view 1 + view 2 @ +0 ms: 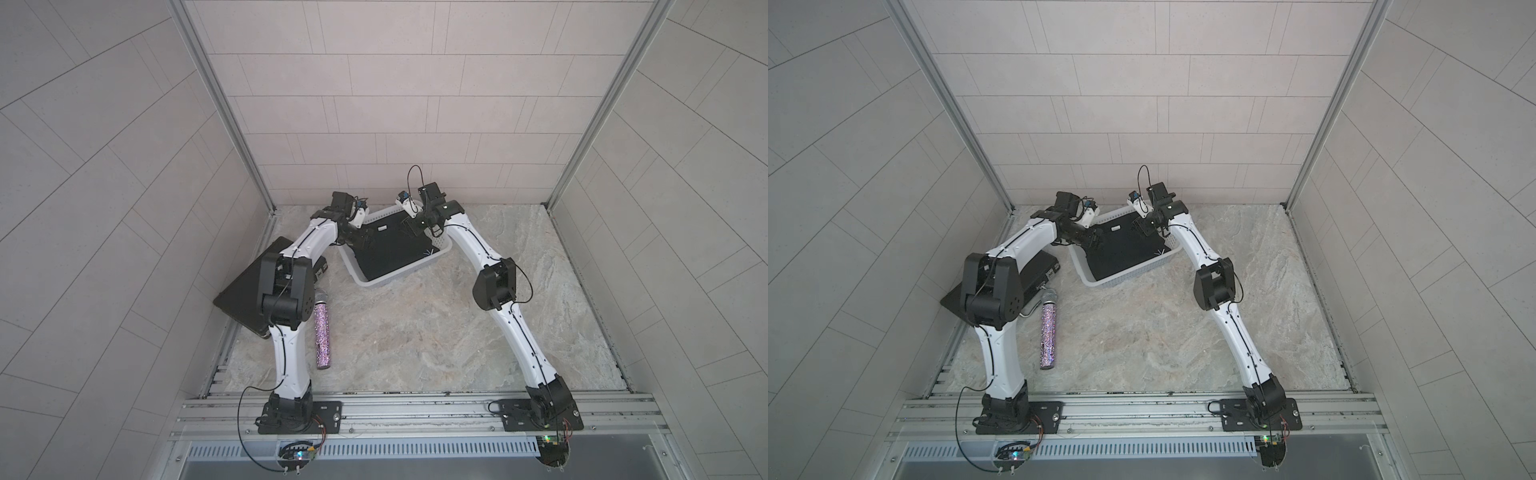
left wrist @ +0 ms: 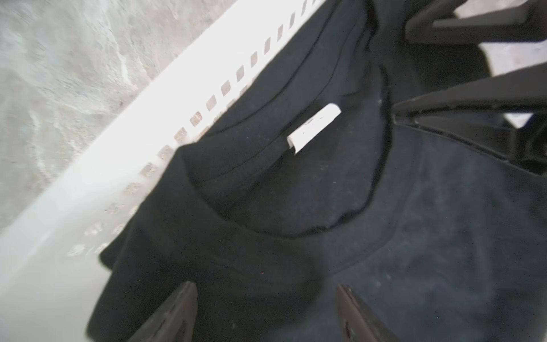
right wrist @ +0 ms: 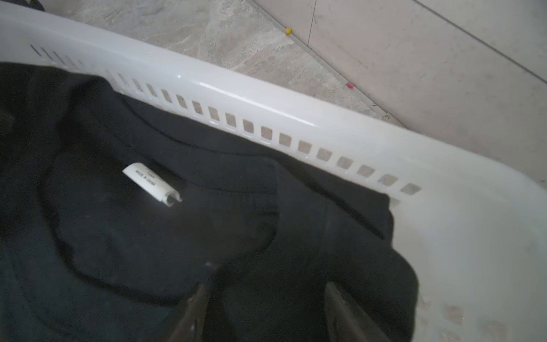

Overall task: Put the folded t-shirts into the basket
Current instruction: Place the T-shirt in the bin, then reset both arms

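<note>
Nearest the front rail (image 1: 415, 405), on the left of the stone-patterned table (image 1: 415, 332), a glittery purple microphone (image 1: 322, 336) lies lengthwise. Just behind it a flat black case (image 1: 239, 291) sits close to the left wall (image 1: 124, 208), partly hidden under the left arm (image 1: 286, 291); both top views show the pair. Farther back, near the middle of the table, stands the white basket (image 1: 390, 279), turned at an angle to the walls. A folded black t-shirt (image 1: 395, 249) lies flat inside it and covers almost the whole bottom, so whatever is beneath is hidden. A small starburst mark (image 1: 430, 252) shows on the shirt near the basket's right-hand corner, and a white label (image 3: 151, 183) sits in the open neckline at the far end. Both arms reach in over the basket's far half. The left gripper (image 2: 266, 288) hangs over the shirt near its collar on the basket's left side, its jaws spread wide with only cloth lying below them and nothing pinched between. The right gripper (image 3: 266, 285) is over the shirt's other shoulder, beside the perforated far rim, jaws likewise apart and holding nothing. Beyond the basket, where the table meets the tiled back wall (image 1: 415, 124), a tiny yellow bit (image 3: 288, 30) and a tiny pink bit (image 3: 350, 85) lie on the surface
</note>
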Controlling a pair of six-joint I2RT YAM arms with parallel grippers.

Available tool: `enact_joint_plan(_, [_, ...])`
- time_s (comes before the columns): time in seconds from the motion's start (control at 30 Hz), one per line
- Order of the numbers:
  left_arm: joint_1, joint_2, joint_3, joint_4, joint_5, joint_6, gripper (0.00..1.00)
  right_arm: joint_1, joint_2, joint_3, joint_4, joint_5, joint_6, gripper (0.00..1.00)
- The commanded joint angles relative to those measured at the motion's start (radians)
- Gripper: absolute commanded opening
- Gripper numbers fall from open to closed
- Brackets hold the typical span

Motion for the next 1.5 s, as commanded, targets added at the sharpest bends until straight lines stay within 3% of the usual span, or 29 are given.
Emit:
enact_joint_plan(0.0, [-0.003,-0.120,-0.009,-0.023,-0.002,0.020,0.78,-0.007,-0.161,-0.007,-0.050,-0.051,-0.008,0.68])
enact_joint_plan(0.27, [0.000,-0.344,-0.154,0.020,-0.063,0.062,0.85,-0.011,-0.461,-0.283,-0.045,0.001,-0.045,0.71])
enact_joint_plan(0.5, [0.005,-0.606,-0.375,0.144,-0.215,0.092,0.93,-0.053,-0.745,-0.550,-0.033,0.211,-0.048,0.74])
enact_joint_plan(0.67, [0.009,-0.788,-0.567,0.265,-0.340,0.086,0.97,-0.131,-1.004,-0.873,0.104,0.312,0.015,0.77])
enact_joint_plan(0.8, [0.026,-0.923,-0.736,0.405,-0.437,0.076,1.00,-0.215,-1.253,-1.230,0.354,0.357,0.049,0.99])
enact_joint_plan(0.97, [0.074,-1.055,-0.899,0.506,-0.466,0.043,1.00,-0.333,-1.471,-1.505,0.485,0.336,0.111,1.00])
enact_joint_plan(1.1, [0.125,-1.127,-0.998,0.553,-0.458,-0.001,1.00,-0.406,-1.589,-1.662,0.537,0.340,0.142,1.00])
enact_joint_plan(1.23, [0.192,-1.171,-1.089,0.627,-0.512,-0.133,1.00,-0.452,-1.697,-1.832,0.653,0.383,0.185,1.00])
enact_joint_plan(1.33, [0.235,-1.165,-1.135,0.664,-0.519,-0.217,1.00,-0.458,-1.764,-1.969,0.774,0.438,0.203,1.00])
enact_joint_plan(1.47, [0.243,-1.120,-1.163,0.681,-0.492,-0.220,1.00,-0.460,-1.818,-2.079,0.844,0.446,0.204,1.00])
